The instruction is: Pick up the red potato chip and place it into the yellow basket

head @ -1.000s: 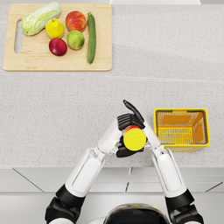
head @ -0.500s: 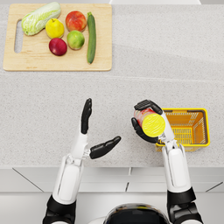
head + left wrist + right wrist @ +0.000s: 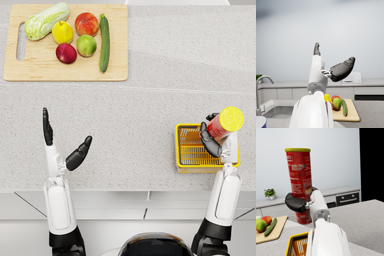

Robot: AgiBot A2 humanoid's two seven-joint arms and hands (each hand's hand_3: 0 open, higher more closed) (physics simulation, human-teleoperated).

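Two hands in my head view: right hand (image 3: 212, 141) grips the red chip can (image 3: 224, 123) over the yellow basket (image 3: 186, 150), left hand (image 3: 65, 145) spread, holding nothing. I only see the can's yellow lid and a bit of red there; right wrist view shows it upright, tall red printed tube (image 3: 300, 178), fingers (image 3: 295, 203) wrapped low.
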